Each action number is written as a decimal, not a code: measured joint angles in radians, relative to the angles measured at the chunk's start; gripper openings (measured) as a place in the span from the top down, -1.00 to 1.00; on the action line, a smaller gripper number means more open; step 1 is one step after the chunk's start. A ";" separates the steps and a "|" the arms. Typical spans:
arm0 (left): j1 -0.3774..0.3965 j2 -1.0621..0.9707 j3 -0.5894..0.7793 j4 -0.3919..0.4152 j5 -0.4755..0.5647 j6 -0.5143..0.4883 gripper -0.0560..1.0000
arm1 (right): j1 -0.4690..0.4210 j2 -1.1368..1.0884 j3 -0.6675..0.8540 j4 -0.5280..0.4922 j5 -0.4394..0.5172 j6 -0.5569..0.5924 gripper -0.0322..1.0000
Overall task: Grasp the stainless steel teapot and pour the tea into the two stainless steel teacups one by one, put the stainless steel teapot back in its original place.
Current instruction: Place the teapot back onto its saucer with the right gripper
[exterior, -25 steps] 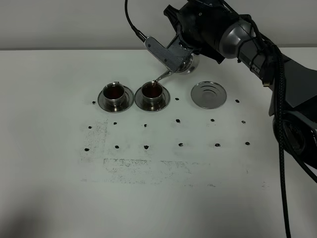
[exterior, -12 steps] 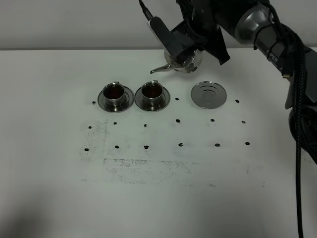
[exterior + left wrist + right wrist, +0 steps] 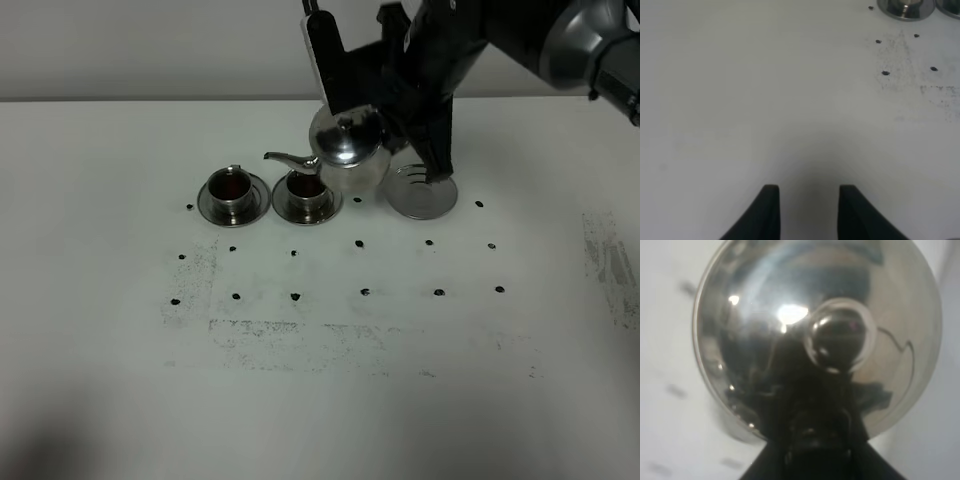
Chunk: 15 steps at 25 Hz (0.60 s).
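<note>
The stainless steel teapot [image 3: 347, 152] hangs upright well above the table, its spout [image 3: 284, 158] pointing left over the right teacup [image 3: 306, 188]. My right gripper [image 3: 392, 138] is shut on its handle side; the handle is hidden. In the right wrist view the domed lid [image 3: 790, 315] and its knob [image 3: 840, 337] fill the frame. Both teacups, the left one [image 3: 231, 187] too, stand on saucers and hold dark tea [image 3: 231, 184]. The round ringed disc [image 3: 425, 198] lies right of the teapot, partly behind my arm. My left gripper [image 3: 807, 210] is open over bare table, away from the cups.
Small black dots [image 3: 364, 292] mark a grid on the white table [image 3: 320, 400]. The left wrist view shows the edge of a saucer [image 3: 905, 7] far from the left fingers. The black right arm [image 3: 470, 40] reaches in from the upper right.
The teapot was tilted, pouring into the right cup. It has come level and moved nearer, now hanging between that cup and the disc.
</note>
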 joint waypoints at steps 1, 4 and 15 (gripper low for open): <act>0.000 0.000 0.000 0.000 0.000 0.000 0.36 | 0.007 -0.031 0.068 0.030 -0.024 0.065 0.52; 0.000 0.000 0.000 0.000 0.000 0.000 0.36 | 0.037 -0.092 0.238 0.099 -0.102 0.323 0.52; 0.000 0.000 0.000 0.000 0.000 0.000 0.36 | 0.092 -0.094 0.483 -0.018 -0.398 1.193 0.52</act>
